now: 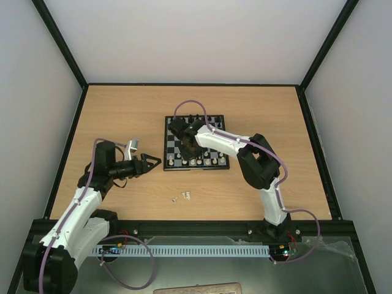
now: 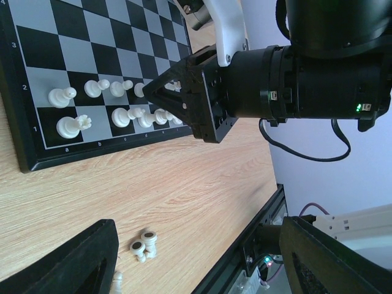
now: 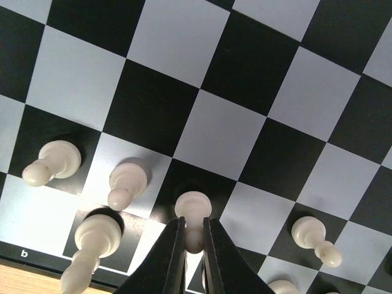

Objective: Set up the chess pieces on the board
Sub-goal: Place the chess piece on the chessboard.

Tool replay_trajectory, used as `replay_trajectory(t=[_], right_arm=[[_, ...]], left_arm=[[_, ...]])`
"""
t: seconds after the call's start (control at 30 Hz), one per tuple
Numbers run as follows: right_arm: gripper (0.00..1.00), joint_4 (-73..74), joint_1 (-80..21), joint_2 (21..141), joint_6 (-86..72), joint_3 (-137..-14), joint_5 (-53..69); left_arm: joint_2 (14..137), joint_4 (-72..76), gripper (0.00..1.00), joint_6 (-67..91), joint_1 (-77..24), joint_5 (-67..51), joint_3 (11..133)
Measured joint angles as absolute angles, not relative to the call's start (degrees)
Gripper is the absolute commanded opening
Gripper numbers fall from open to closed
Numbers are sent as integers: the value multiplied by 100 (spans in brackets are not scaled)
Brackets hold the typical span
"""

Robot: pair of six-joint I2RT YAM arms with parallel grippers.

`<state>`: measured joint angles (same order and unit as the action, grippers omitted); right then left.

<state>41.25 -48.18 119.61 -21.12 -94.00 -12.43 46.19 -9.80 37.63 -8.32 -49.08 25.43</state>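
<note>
The right gripper [image 3: 193,223] pinches a white pawn [image 3: 193,205] upright on the board [image 3: 245,61].

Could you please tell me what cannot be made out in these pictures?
1. Top view: the right arm covers part of the board, hiding pieces beneath; the loose pieces are too small to identify.
2. Left wrist view: the right claw hides the far end of both white rows.
3. Right wrist view: the bottom edge crops the nearest pieces; the fingers partly hide the pawn.
</note>
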Motion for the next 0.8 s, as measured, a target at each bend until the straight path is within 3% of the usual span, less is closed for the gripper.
replay_trajectory(t=[0.57, 0.8], right_arm=[[28, 4086, -4768, 12044, -2032, -9430, -1203], [44, 4010, -4753, 12031, -1997, -9629, -1234]], left_arm=[[4709, -974, 75, 3763, -832, -4910, 2541], [4729, -972, 78, 3763, -832, -4910, 2541]])
